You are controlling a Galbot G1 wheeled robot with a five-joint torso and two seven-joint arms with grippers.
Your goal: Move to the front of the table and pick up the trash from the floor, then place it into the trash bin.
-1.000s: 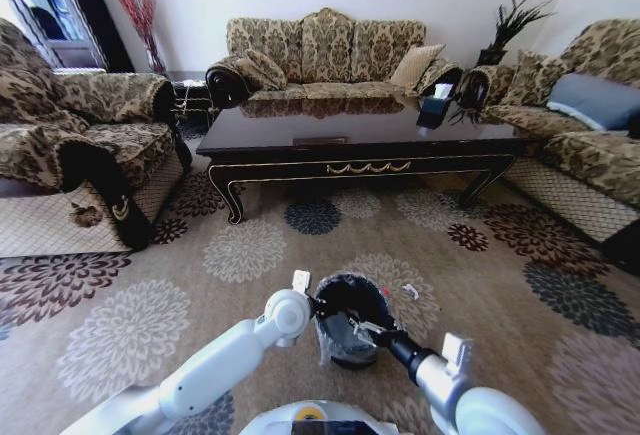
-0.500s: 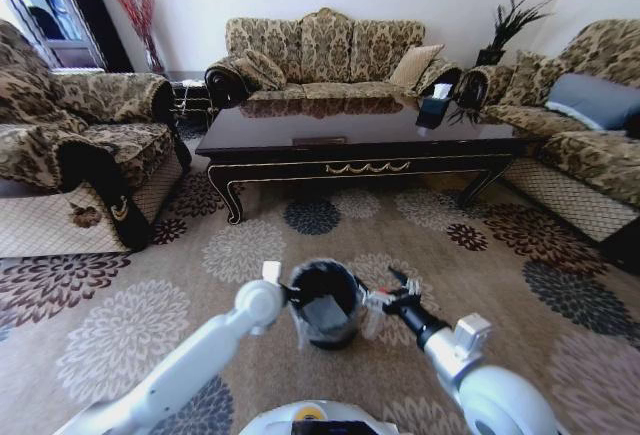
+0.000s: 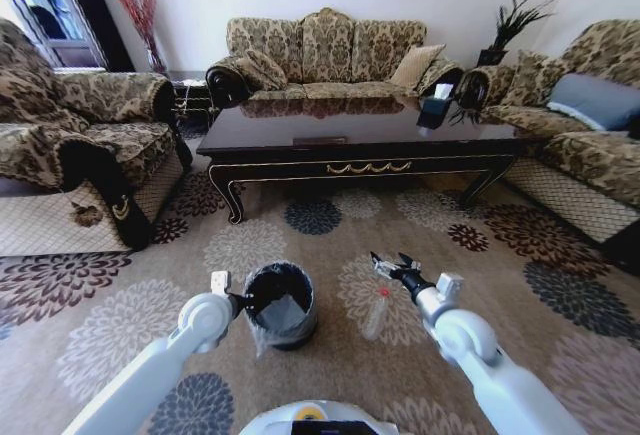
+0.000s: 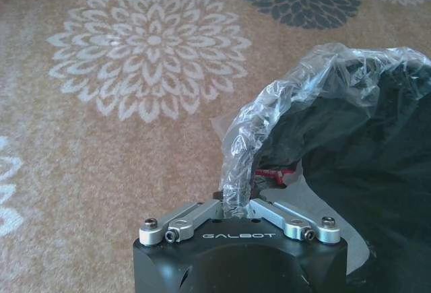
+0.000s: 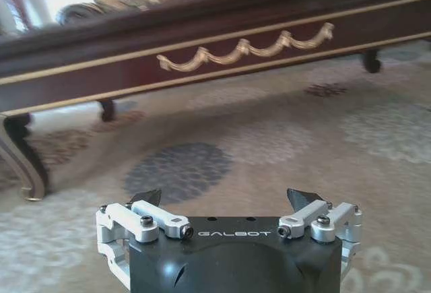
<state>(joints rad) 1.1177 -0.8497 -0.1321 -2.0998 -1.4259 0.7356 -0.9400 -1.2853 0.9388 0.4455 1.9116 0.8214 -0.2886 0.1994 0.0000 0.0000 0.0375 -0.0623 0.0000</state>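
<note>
My left gripper pinches the small black bin's crinkly liner rim, while my wide-open, empty right gripper hangs beyond the light, slippery clear plastic bottle, best grasped mid-body.

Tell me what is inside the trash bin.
The trash bin, its liner pinched by the left pincer, holds pale crumpled paper and something red. Its dark depths hide anything else.

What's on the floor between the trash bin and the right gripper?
In the head view, a clear plastic bottle lies on the carpet between the trash bin and the right gripper.
</note>
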